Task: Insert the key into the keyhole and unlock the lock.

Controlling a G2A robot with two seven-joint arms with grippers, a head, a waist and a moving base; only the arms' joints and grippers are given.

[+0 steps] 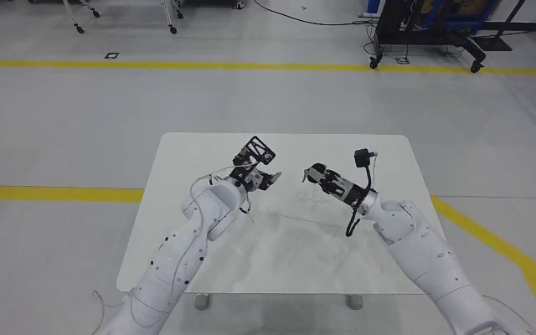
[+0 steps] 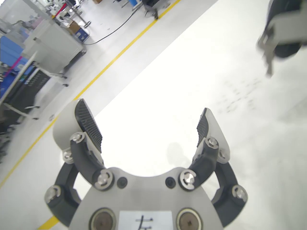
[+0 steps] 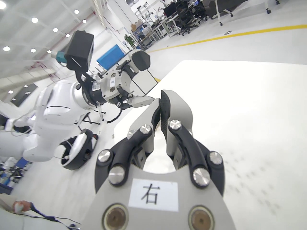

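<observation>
Pinching the key (image 2: 268, 56) tight in the right gripper (image 3: 160, 107), at 3 o'clock from the left gripper (image 2: 144, 107), gaping wide above the white table (image 1: 377, 251).

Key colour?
Silvery grey; the key shows best in the left wrist view.

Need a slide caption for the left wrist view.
Left tool open over the white table; across from it, the right tool grips the key.

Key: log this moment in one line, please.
left gripper jaws open, empty | right gripper jaws shut on key | both above table
</observation>
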